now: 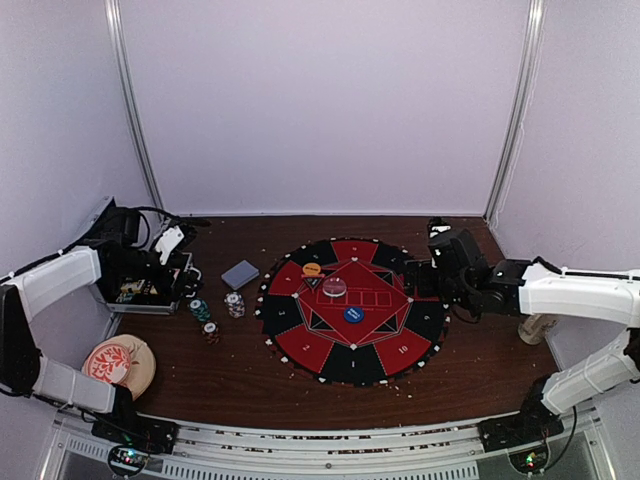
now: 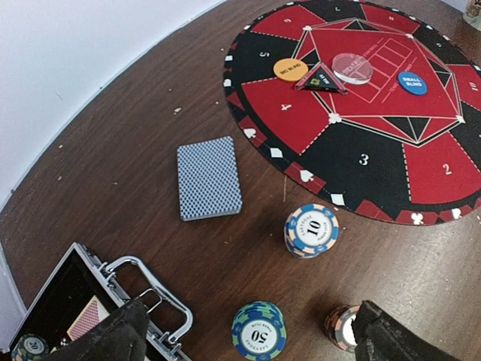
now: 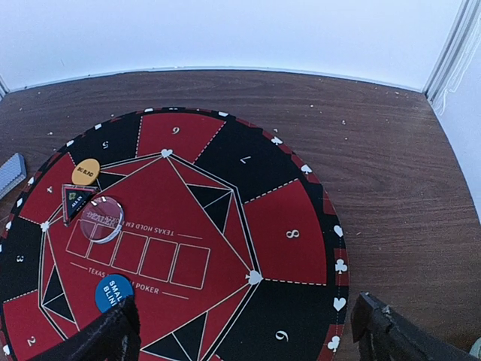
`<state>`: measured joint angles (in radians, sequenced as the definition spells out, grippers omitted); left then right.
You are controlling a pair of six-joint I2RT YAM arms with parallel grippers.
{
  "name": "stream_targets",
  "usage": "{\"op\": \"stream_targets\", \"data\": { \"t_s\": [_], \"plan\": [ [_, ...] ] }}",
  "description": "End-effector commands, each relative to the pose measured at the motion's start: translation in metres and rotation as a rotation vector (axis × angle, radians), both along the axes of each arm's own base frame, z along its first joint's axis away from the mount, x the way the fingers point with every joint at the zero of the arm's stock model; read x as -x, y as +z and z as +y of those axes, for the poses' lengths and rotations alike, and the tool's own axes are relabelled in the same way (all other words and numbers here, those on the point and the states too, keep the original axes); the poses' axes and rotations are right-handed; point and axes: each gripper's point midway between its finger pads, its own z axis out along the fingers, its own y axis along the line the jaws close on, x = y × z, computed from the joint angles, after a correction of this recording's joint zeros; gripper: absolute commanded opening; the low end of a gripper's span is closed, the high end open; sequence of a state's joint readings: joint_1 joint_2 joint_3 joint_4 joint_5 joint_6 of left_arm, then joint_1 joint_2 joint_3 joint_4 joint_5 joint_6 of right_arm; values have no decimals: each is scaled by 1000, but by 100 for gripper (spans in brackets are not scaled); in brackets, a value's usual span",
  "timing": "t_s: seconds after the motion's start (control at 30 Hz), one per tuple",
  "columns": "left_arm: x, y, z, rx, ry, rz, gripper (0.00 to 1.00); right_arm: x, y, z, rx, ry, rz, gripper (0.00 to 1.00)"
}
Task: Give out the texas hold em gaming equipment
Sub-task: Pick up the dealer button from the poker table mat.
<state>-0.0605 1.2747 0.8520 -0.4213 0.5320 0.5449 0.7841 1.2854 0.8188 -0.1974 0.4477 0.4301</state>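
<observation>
Left end effector [image 2: 249,314]: fingers spread wide, pinching nothing, hanging over the counter [image 2: 135,113] just beside the open metal case [image 2: 146,289].

Three chip stacks stand on bare wood left of the round red-and-black mat [image 1: 300,345]:
- white-grey stack [image 2: 311,230] marked 10, nearest the mat rim but not touching it
- teal stack [image 2: 258,331] marked 50, between the left fingers in the wrist view
- reddish stack [image 2: 344,327], close by the finger at the right of that view; contact cannot be told

Deck of grey-blue-backed cards [image 2: 209,177] lies face down, squared, beyond the chips and off the mat.

On the mat's red centre panel:
- orange disc [image 2: 290,69] at its edge
- clear disc [image 2: 352,68] near it, with a small black triangular marker [image 2: 319,79] between the two (marker touches or overlaps the clear disc)
- blue disc [image 3: 113,293], reading SMALL BLIND, apart from both

Right end effector [image 3: 244,320]: also spread wide, empty, above the mat's right side.

A round wooden piece with a red flower pattern [image 1: 118,363] sits near the left arm's base.
</observation>
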Motion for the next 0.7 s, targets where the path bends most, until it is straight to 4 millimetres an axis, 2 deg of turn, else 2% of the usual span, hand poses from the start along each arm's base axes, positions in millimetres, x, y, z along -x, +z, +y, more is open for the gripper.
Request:
{"op": "stream_targets", "data": {
  "t_s": [0.0,0.2,0.43,0.5,0.67],
  "plan": [
    [0,3,-18,41,-89,6,98,1,10,-12,-20,-56,-57,100],
    [-6,-2,-29,8,-99,21,98,3,-5,-10,-30,-53,-24,100],
    [0,-2,-45,-1,-151,15,98,1,-14,-7,-22,-45,-12,100],
    [1,-1,-46,1,-157,11,98,-1,-17,0,-22,-30,-1,100],
    [0,-2,-47,22,-142,-4,98,-15,-27,31,-1,26,56,100]
  ]
}}
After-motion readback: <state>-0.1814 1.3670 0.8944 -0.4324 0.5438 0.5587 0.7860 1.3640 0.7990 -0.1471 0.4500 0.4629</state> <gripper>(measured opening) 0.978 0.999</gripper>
